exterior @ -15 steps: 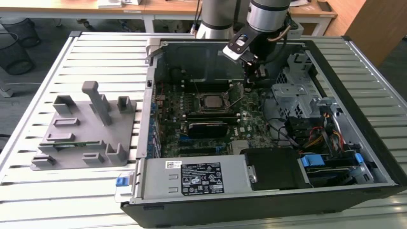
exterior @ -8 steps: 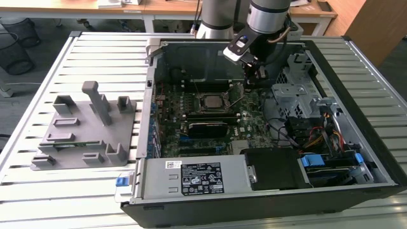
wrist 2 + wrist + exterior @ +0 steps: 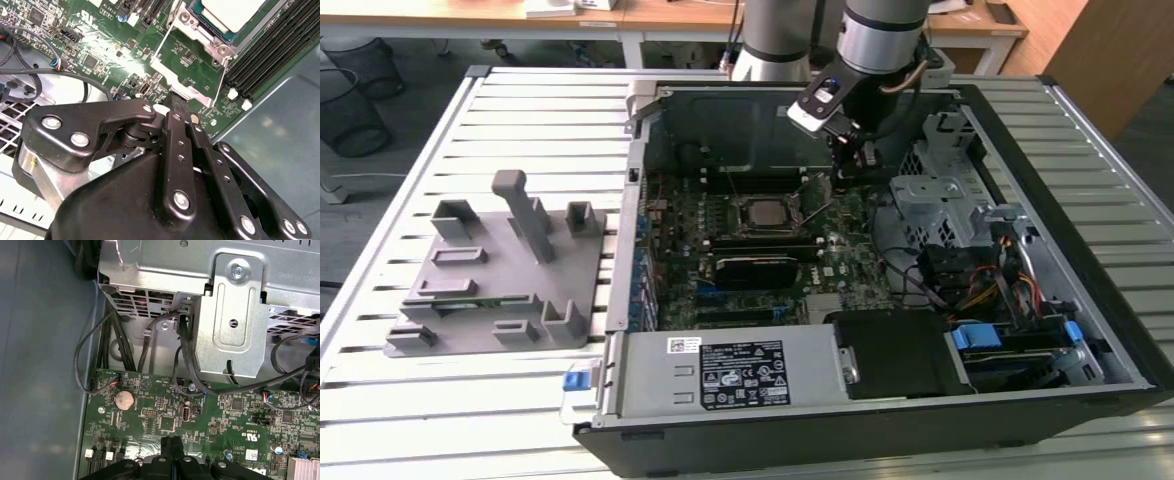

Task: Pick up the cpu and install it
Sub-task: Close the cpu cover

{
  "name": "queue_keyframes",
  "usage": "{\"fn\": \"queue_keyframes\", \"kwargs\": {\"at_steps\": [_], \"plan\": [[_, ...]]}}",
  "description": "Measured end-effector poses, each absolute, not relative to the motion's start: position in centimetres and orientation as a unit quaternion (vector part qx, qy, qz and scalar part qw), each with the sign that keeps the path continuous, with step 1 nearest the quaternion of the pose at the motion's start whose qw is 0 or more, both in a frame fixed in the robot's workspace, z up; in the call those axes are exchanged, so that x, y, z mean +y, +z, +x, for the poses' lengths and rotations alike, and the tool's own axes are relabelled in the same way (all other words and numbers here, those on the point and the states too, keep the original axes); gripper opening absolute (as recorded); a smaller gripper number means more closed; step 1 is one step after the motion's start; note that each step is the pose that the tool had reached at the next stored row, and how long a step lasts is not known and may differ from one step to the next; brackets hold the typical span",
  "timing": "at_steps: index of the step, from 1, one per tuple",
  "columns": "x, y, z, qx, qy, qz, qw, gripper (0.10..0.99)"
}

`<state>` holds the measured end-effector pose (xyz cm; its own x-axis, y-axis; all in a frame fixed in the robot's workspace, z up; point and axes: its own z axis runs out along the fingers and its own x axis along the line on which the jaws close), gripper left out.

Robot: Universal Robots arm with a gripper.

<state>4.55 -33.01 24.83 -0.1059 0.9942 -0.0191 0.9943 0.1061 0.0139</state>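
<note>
Gripper (image 3: 176,102) fingers pressed together, empty, tips beside the metal frame (image 3: 190,90) near the cpu (image 3: 230,12). Arm (image 3: 881,40) stands near vertical over the motherboard (image 3: 680,215).

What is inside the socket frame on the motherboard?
The cpu lies in the socket frame, with its pale metal top facing up. Whatever is beneath the chip is covered.

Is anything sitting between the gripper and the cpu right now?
Yes. In the second wrist view, the socket's metal frame lies between the shut gripper and the cpu, which already sits in its socket on the motherboard. Nothing else visible intervenes.
</note>
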Motion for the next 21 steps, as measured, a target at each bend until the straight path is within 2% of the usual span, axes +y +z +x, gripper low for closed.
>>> {"fn": "queue_keyframes", "kwargs": {"at_steps": [21], "plan": [[-33.0, 24.8, 3.1, 0.744, -0.001, 0.669, 0.011, 0.106]]}}
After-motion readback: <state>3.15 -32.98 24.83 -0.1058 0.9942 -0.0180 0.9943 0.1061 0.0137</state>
